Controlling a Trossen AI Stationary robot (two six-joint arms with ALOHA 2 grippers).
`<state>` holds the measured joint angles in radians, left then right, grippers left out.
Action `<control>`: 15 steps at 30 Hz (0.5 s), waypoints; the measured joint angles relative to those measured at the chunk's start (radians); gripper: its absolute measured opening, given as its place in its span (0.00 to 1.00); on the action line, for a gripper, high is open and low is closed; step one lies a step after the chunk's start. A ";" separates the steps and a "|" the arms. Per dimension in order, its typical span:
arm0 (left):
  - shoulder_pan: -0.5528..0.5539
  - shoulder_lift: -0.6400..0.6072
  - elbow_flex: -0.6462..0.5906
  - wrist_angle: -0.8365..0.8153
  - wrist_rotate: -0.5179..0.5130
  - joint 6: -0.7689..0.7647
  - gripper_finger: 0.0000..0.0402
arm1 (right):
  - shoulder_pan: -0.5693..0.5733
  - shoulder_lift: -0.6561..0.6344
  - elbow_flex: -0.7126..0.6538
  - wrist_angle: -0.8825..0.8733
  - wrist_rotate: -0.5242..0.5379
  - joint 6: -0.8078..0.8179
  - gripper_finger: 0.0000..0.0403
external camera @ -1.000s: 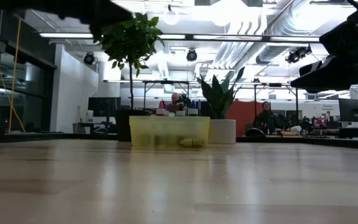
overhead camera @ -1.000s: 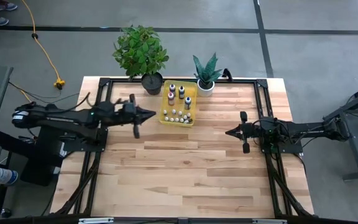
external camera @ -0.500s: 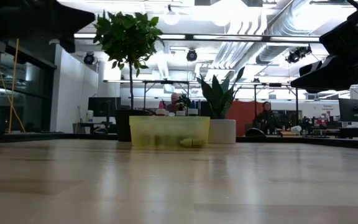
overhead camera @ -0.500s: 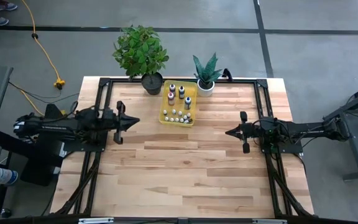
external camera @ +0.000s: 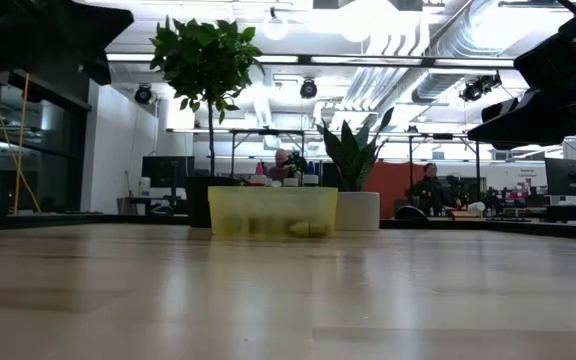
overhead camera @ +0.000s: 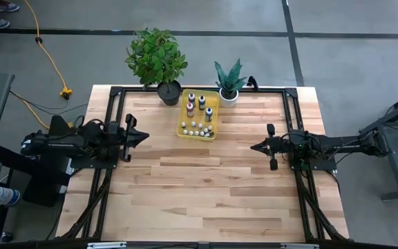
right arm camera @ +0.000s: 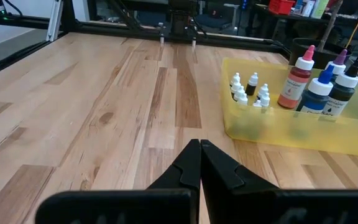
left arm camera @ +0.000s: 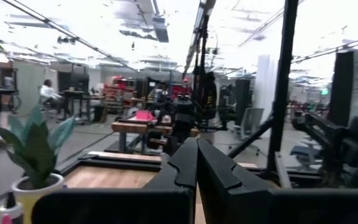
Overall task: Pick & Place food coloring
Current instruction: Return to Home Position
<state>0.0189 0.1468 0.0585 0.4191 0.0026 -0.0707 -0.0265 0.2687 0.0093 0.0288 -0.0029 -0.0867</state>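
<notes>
All the food coloring bottles (overhead camera: 197,128) are inside the yellow bin (overhead camera: 183,114), which lies ahead of the left gripper (overhead camera: 144,135) and off toward the plants' side, well apart from its tip. That gripper's fingers are pressed together with nothing between them. The right gripper (overhead camera: 255,146), likewise pinched closed and empty, hovers across the table (overhead camera: 206,187) facing it, the bin ahead and to one side (its wrist view shows the tall bottles upright). Little seems left but parking. The likely risk is a careless swing of the left arm clipping the bin and toppling bottles.
</notes>
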 joint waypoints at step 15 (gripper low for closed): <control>0.000 -0.036 -0.043 0.068 0.037 0.025 0.00 | 0.000 0.000 0.000 0.000 0.000 0.000 0.00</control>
<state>0.0189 0.1108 0.0151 0.4868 0.0395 -0.0453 -0.0266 0.2687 0.0093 0.0284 -0.0029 -0.0867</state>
